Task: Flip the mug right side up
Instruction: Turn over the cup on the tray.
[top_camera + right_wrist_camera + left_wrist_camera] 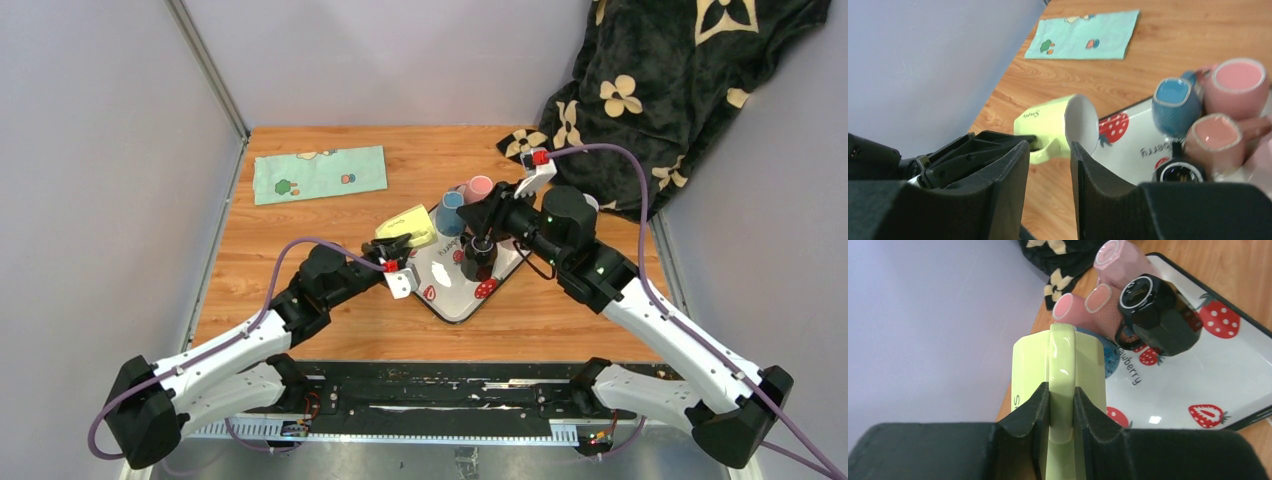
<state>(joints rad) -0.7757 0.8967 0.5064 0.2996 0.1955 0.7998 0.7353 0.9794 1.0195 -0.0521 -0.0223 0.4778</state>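
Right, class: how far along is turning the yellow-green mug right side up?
Done: the left gripper has its jaws closed on the handle of the yellow-green mug. In hand: the mug is on its side in the air, well above the table, mouth facing sideways. Left: tipping it fully upright and releasing it. The right gripper is open, holding nothing.

Top cam: high, at the near edge at 6 o'clock, tilted down toward 12, whole table [330, 310] in frame. Left wrist cam: close-up, aimed about 2 o'clock. Right wrist cam: close, aimed about 10 o'clock. All three overlap on the tray [450, 295] and yellow mug [410, 225].
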